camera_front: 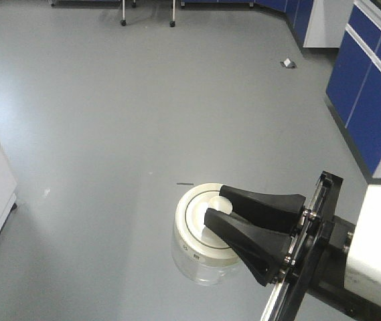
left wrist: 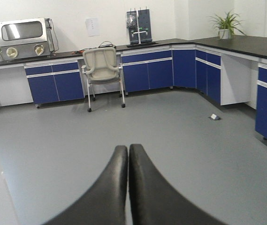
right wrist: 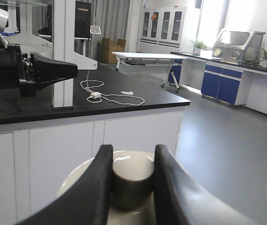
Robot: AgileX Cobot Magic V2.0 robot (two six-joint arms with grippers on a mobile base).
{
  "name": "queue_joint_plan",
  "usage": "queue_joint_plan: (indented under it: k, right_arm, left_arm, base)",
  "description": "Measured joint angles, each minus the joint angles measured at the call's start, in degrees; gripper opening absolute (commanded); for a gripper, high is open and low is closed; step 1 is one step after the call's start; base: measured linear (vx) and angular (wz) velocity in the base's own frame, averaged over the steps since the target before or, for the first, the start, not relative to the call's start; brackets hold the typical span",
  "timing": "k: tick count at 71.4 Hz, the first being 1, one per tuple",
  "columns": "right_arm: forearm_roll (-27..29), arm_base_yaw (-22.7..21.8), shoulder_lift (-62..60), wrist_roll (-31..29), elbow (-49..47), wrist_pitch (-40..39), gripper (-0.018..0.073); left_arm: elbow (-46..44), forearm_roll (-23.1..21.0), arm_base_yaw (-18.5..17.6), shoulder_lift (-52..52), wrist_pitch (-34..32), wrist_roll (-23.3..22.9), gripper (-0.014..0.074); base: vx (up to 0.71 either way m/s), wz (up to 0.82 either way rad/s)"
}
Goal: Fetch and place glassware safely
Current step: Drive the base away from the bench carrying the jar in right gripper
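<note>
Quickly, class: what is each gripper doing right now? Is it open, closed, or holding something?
Left gripper: closed, fingers together, holding nothing.
Right gripper: closed on the lid knob of the glass jar.

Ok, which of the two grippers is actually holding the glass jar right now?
The right gripper: it clamps the knob on the glass jar's cream-white lid. The left gripper is shut on nothing.
</note>
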Motion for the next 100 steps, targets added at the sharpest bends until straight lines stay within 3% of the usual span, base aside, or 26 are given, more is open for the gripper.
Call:
queue_joint_plan:
  k: [100]
  right_arm:
    - [0.0,0.0,0.0,0.0,0.0,-0.1,-0.0004]
  left_arm:
    - [0.0,0.0,0.0,0.0,0.0,0.0,-0.0007]
  base:
    - [0.68,-0.01]
